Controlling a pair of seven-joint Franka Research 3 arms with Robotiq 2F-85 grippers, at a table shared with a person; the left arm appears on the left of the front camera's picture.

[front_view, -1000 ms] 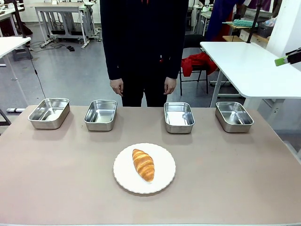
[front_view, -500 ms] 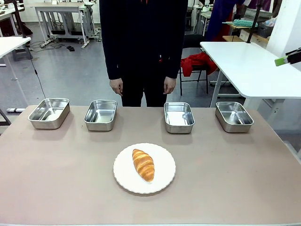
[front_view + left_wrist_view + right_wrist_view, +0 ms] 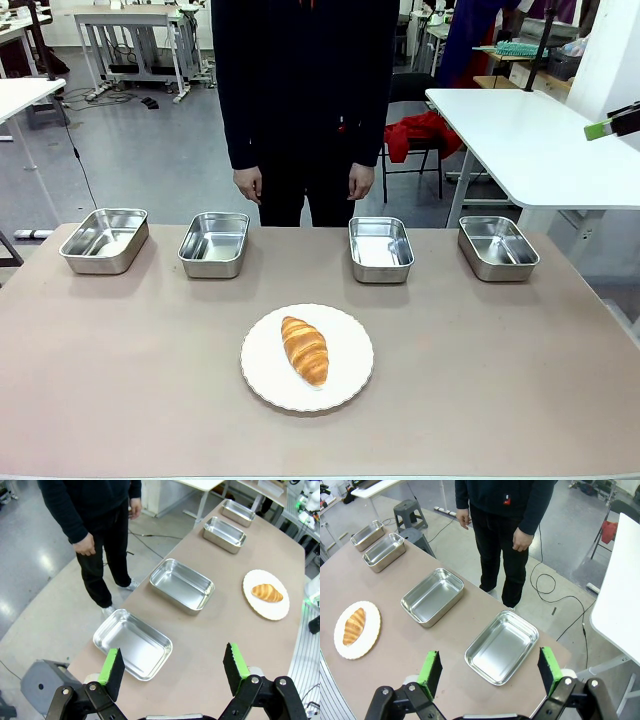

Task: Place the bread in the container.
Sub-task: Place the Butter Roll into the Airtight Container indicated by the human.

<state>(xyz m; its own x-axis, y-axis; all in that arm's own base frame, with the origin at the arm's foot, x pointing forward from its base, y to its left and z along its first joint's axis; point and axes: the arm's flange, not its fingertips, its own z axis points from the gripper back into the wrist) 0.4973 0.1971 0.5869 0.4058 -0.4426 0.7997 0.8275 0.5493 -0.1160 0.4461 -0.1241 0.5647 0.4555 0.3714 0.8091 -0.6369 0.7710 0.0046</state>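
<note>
Left tool [image 3: 173,666] and right tool [image 3: 489,670] spread wide — nothing gripped.
Both are held above the worktop [image 3: 215,625], touching nothing; the bread [image 3: 305,349] is seen lying on the white plate [image 3: 350,380].

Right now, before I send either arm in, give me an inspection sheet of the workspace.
Surface: brown table, no spills seen.
Job's things: bread lies on a white plate near the middle; four empty steel trays in a row along the far edge.
Clutter: nothing seen.
Grippers: left gripper open, empty; right gripper open, empty; both above the table ends.
Cables: black cable on the floor.
Surroundings: person stands at the far edge, hands hanging; white table behind.
</note>
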